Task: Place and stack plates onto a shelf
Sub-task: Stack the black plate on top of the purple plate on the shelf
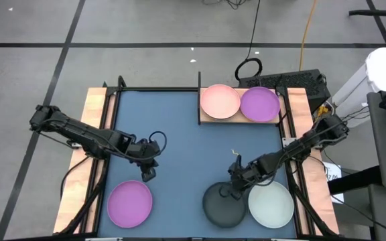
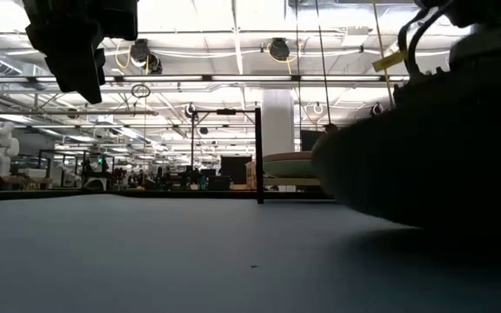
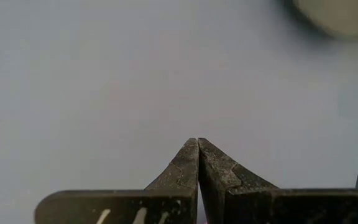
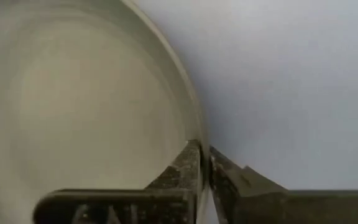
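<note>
A black plate [image 1: 221,206] lies near the table's near edge, beside a pale mint plate [image 1: 271,205]; it fills the right of the low view [image 2: 433,148]. My right gripper [image 1: 234,185] is shut on its far rim. A purple plate [image 1: 130,203] lies flat at near left. My left gripper [image 1: 147,172] hangs just beyond it, shut and holding nothing [image 3: 198,144], above the mat [image 2: 75,52]. On the light-wood shelf [image 1: 210,119] at the far side, a pink plate [image 1: 220,100] and a purple plate [image 1: 260,104] rest side by side. My right gripper pinches the black plate's far rim [image 4: 194,134]. One finger [image 4: 182,163] sits inside the dish and the other finger [image 4: 229,171] outside the wall. The fingers come from above, slanting from the table's right. Whether the plate is lifted off the mat, I cannot tell.
The blue mat [image 1: 179,154] is bare between the arms and the shelf. A thin black upright rail [image 1: 199,97] stands at the shelf's left end, also visible in the low view [image 2: 258,152]. Wooden strips [image 1: 92,107] border the table. Cables and equipment lie past the right edge.
</note>
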Robot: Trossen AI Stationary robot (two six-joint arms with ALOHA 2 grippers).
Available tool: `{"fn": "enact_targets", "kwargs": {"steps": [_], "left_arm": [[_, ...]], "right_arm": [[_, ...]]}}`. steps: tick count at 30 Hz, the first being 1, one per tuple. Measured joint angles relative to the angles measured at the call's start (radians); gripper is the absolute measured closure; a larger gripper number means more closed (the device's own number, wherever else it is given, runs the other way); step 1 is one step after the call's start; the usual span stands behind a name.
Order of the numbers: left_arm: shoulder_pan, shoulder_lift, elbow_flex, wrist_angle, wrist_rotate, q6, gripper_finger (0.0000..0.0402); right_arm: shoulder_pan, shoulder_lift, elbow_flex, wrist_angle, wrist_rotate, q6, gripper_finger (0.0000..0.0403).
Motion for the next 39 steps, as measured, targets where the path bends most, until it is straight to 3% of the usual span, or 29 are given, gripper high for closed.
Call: {"fn": "enact_targets", "kwargs": {"steps": [9, 14, 22, 29, 39], "left_arm": [[0.000, 0.000, 0.000, 0.014, -0.006, -0.019, 0.0398], [0.000, 0.000, 0.000, 0.086, -0.008, -0.018, 0.0398], [0.001, 0.000, 0.000, 0.138, -0.086, -0.021, 0.0398], [0.002, 0.000, 0.000, 0.153, -0.133, -0.034, 0.0398], [0.048, 0.000, 0.000, 0.164, -0.150, -0.006, 0.0398]], "right_arm": [[-0.009, -0.068, -0.007, -0.022, 0.007, 0.005, 0.0400], [-0.036, -0.176, -0.006, -0.064, 0.012, 0.042, 0.0401], [-0.125, -0.378, 0.010, -0.145, 0.116, 0.080, 0.0402], [-0.262, -0.465, 0.145, -0.342, 0.155, -0.012, 0.0402], [-0.501, -0.470, 0.416, -0.710, 0.170, -0.221, 0.0403]]}}
